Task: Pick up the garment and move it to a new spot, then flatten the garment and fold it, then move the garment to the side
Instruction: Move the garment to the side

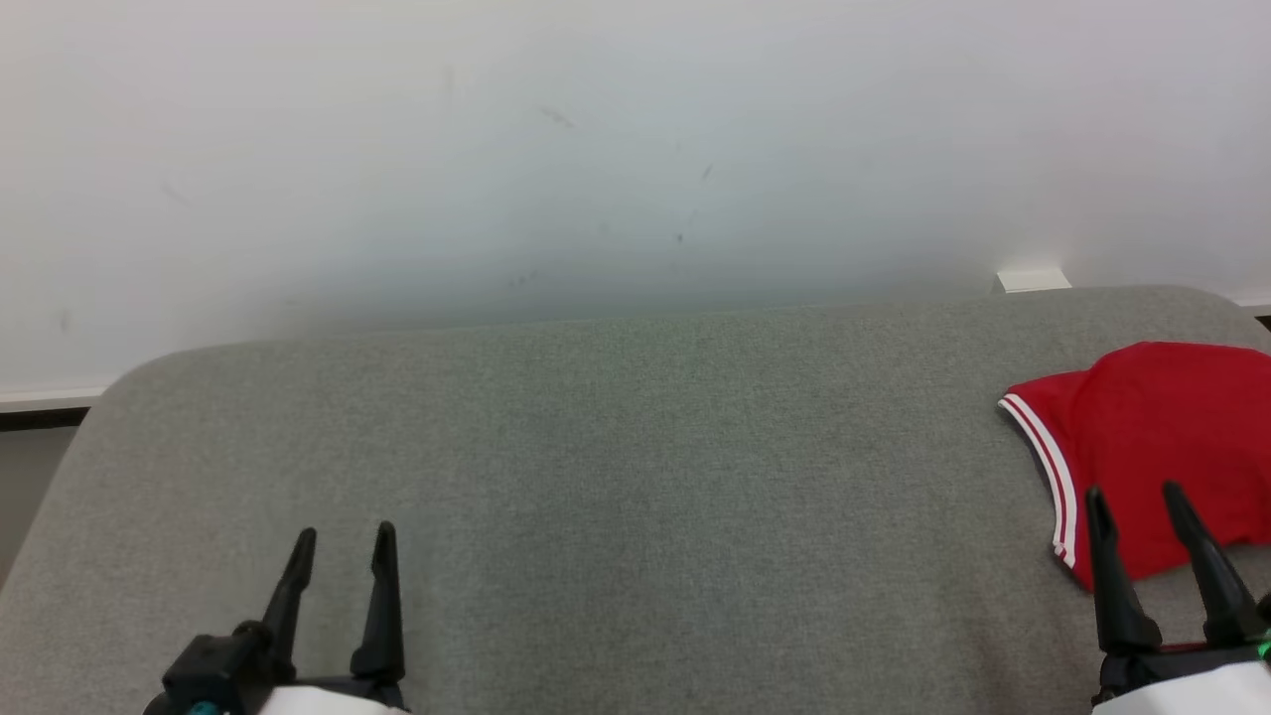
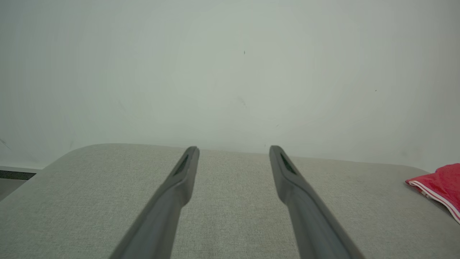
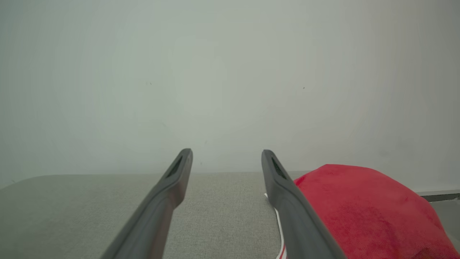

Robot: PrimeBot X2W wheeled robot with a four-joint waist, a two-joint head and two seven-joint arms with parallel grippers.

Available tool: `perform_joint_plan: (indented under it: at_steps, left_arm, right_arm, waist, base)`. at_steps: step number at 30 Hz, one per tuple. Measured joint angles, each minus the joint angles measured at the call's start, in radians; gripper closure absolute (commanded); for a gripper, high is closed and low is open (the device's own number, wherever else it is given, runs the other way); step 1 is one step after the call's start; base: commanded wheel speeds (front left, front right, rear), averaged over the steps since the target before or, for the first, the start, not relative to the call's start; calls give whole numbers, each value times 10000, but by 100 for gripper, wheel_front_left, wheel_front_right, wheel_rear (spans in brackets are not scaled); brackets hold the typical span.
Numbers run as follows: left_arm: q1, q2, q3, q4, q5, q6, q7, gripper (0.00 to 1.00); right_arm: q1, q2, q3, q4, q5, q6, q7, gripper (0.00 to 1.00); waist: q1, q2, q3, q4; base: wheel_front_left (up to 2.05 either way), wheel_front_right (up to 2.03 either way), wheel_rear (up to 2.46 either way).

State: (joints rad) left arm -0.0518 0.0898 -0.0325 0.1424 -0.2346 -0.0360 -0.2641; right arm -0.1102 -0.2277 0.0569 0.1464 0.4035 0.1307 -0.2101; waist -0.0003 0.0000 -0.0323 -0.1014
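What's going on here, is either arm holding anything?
Neither arm holds anything. The left pincer and right pincer are both open over the grey cushion. The red garment with white-striped trim lies bunched at the cushion's right end, just ahead of the right pincer, which isn't gripping it.

Red garment [image 1: 1162, 427] lies far right on the grey cushion [image 1: 596, 447], near the right hand [image 1: 1134, 490].

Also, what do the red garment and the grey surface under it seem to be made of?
The red garment: soft matte cloth, probably a cotton-like knit; it looks slightly fuzzy up close and has white striped trim. The grey surface: woven upholstery fabric, likely over padding, judging by its fine flecked texture and rounded corners.
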Motion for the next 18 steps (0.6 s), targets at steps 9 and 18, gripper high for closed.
perform_joint_plan:
  at_steps: [9,18]
  left_arm:
    - [752,-240,90,2,654,-182,0,0]
    - [810,-360,151,59,930,-263,0,0]
  right_arm:
    - [1344,861,-196,-199,-339,0,-468,0]
    - [1335,1001,-88,-71,-502,0,-512,0]
  waist:
    - [1,0,-111,10]
    - [2,0,-154,70]
  base:
    - [0,0,0]
    - [0,0,0]
